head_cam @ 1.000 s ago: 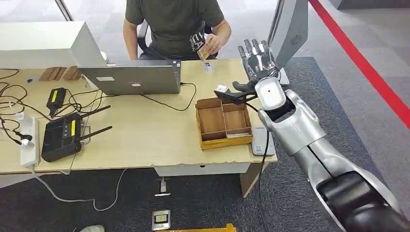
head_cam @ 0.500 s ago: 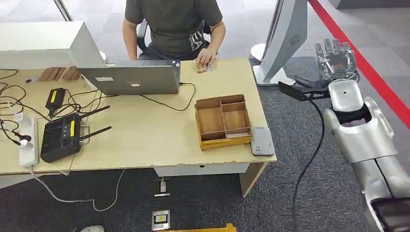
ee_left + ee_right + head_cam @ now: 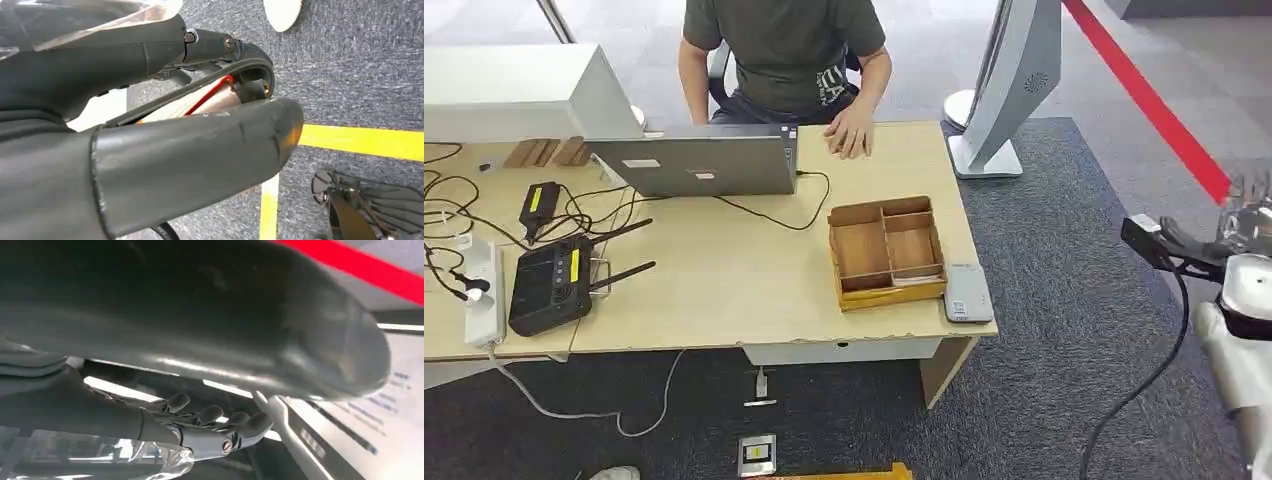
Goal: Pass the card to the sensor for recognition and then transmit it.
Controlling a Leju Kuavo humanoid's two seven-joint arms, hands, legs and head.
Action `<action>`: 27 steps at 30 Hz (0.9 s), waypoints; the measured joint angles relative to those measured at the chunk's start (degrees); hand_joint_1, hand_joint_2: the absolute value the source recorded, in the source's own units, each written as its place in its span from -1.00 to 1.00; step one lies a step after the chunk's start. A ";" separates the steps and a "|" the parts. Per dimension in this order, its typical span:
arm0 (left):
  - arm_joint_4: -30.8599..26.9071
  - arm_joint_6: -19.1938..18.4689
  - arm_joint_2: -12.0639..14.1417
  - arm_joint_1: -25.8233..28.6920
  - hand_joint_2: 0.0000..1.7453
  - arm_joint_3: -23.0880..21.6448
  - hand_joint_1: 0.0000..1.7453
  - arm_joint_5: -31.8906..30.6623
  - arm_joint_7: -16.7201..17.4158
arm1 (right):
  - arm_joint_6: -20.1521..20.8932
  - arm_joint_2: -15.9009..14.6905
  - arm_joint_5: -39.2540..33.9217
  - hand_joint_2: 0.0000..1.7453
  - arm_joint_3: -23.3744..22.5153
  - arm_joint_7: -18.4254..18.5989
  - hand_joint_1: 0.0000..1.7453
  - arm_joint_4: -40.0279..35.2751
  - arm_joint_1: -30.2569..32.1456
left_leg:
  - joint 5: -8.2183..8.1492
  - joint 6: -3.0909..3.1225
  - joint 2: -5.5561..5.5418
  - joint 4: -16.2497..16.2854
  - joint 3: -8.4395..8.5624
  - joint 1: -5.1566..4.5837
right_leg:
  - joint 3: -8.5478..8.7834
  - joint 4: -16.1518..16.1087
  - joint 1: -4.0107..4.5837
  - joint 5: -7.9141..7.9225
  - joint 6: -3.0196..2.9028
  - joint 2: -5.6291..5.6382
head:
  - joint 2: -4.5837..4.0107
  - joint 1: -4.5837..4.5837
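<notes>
Wood-topped bench (image 3: pixel 724 270) is rested on by a person's hand (image 3: pixel 852 130), the card judged hidden beneath, handover done; right hand (image 3: pixel 1246 215) is held well apart, fingers spread, empty; left hand (image 3: pixel 165 115) grip cannot be told.

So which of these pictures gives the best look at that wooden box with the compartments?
The head view: the wooden organiser box sits whole on the desk, its compartments seen from above. The two wrist views look at the robot's own parts and the floor instead, not at the box.
</notes>
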 joint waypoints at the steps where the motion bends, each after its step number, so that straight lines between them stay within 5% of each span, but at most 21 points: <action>1: -0.02 0.00 -0.09 0.01 -1.00 0.09 -1.00 0.02 0.00 | -2.49 0.24 -0.50 -1.00 -1.92 -0.33 -1.00 2.36 1.15 | 0.00 0.00 -0.01 0.00 -0.01 0.00 | 0.00 0.00 0.00 0.00 0.00 0.00 | 0.00 0.04; 6: -0.02 0.26 -0.52 -0.03 -1.00 0.94 -1.00 0.59 0.02 | -11.05 2.41 -5.89 -1.00 -10.72 -3.11 -1.00 14.40 5.59 | -0.03 -0.02 0.03 -0.03 0.00 0.00 | -0.02 0.00 0.00 -0.02 -0.02 0.02 | 0.00 0.04; 11: -0.02 1.13 -1.07 -0.13 -1.00 1.73 -1.00 1.55 -0.31 | -15.14 6.29 -8.89 -1.00 -17.08 -7.16 -1.00 23.87 8.56 | -0.07 -0.07 0.15 -0.04 0.06 0.04 | -0.04 0.00 0.06 -0.08 -0.07 0.13 | 0.00 0.02; 16: -0.02 1.51 -1.64 -0.09 -1.00 2.80 -1.00 2.29 -1.90 | -13.89 11.51 -12.89 -1.00 -21.89 -11.21 -1.00 31.92 12.84 | -0.09 -0.10 0.12 -0.06 0.09 0.13 | 0.05 0.00 0.14 -0.18 -0.12 0.11 | 0.00 0.02; 23: -0.02 -0.24 -1.70 -0.14 -1.00 3.54 -1.00 1.44 -6.66 | -10.85 20.03 -18.64 -1.00 -28.47 -6.18 -1.00 39.53 17.66 | -0.22 -0.27 0.20 -0.13 0.20 0.17 | 0.08 0.06 0.17 -0.26 -0.25 0.24 | 0.00 0.02; 27: -0.02 -0.39 -1.68 -0.18 -1.00 3.76 -1.00 0.96 -8.29 | -11.00 24.55 -19.80 -1.00 -31.23 -6.80 -1.00 42.02 18.06 | -0.21 -0.27 0.20 -0.14 0.22 0.17 | 0.09 0.07 0.17 -0.26 -0.26 0.24 | 0.00 0.00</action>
